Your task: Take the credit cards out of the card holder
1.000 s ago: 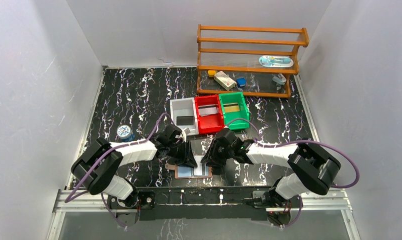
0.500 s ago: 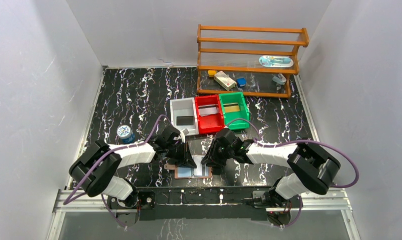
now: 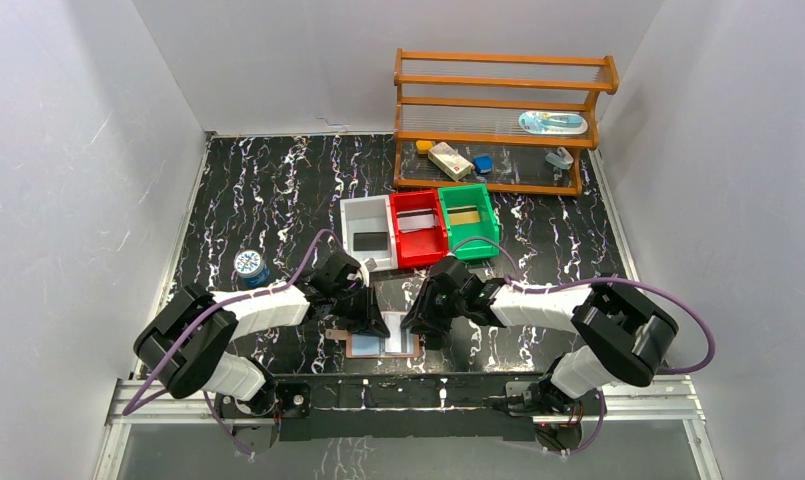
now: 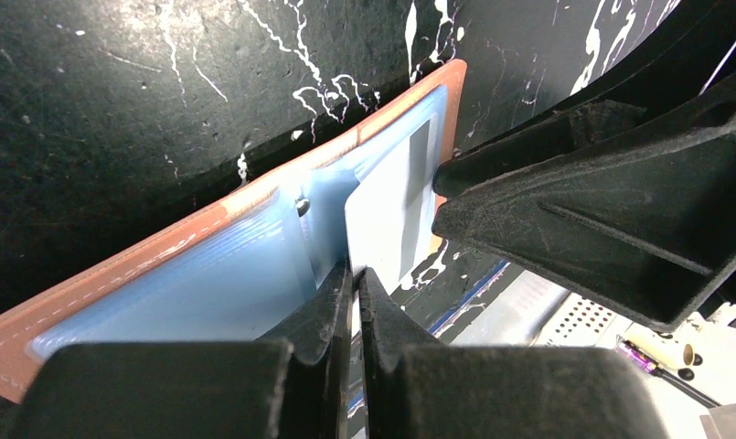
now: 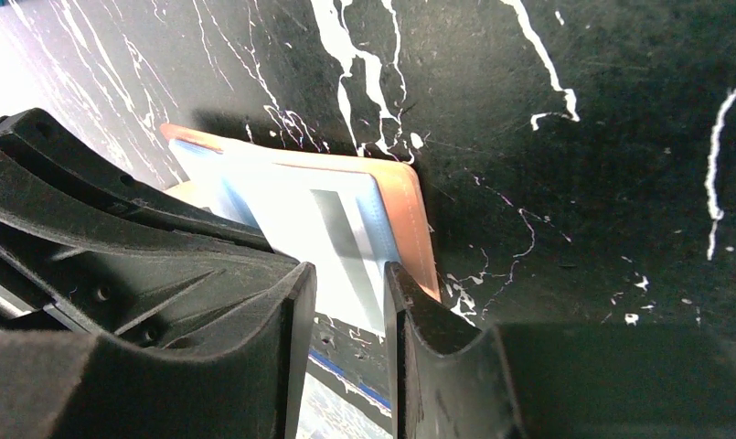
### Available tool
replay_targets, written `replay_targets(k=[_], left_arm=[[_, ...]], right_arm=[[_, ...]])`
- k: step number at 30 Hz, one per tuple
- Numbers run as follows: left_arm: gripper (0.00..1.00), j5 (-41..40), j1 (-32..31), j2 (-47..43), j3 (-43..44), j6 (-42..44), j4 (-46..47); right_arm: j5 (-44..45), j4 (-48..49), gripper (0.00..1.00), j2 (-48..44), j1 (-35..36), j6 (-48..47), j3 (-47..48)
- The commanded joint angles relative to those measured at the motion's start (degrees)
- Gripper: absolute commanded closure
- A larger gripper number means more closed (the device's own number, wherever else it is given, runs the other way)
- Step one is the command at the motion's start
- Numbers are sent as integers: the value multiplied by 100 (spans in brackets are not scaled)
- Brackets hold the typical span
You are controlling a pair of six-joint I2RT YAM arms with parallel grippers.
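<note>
One credit card [image 4: 389,215], thin, stiff, slick and light, stands half out of the pale blue pocket of the card holder [image 4: 176,283]; its free corner looks like the best place to pinch. The left gripper [image 4: 355,294] is clenched on that corner. The holder is soft stitched tan leather, lying open on the marbled black table [image 3: 278,190]. The right gripper [image 5: 346,279], jaws parted, sits at the holder's right end, probably pinning it.
</note>
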Motion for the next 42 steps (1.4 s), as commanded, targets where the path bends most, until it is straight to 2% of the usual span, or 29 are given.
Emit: replay_targets(k=[1, 10, 17, 24, 30, 42], left_arm=[[100, -264, -28, -143, -8, 182, -565], [99, -328, -22, -164, -14, 201, -658], [99, -344, -26, -175, -5, 168, -657], [98, -343, -21, -158, 8, 157, -657], [97, -349, -25, -198, 13, 148, -694], [95, -421, -25, -232, 12, 165, -789]], right_arm=[[185, -330, 58, 123, 20, -104, 66], [182, -350, 58, 109, 19, -219, 176], [271, -472, 58, -242, 40, -593, 574], [-308, -71, 59, 150, 130, -834, 833], [-25, -632, 61, 499, 199, -565, 795], [356, -1049, 61, 333, 200, -401, 571]])
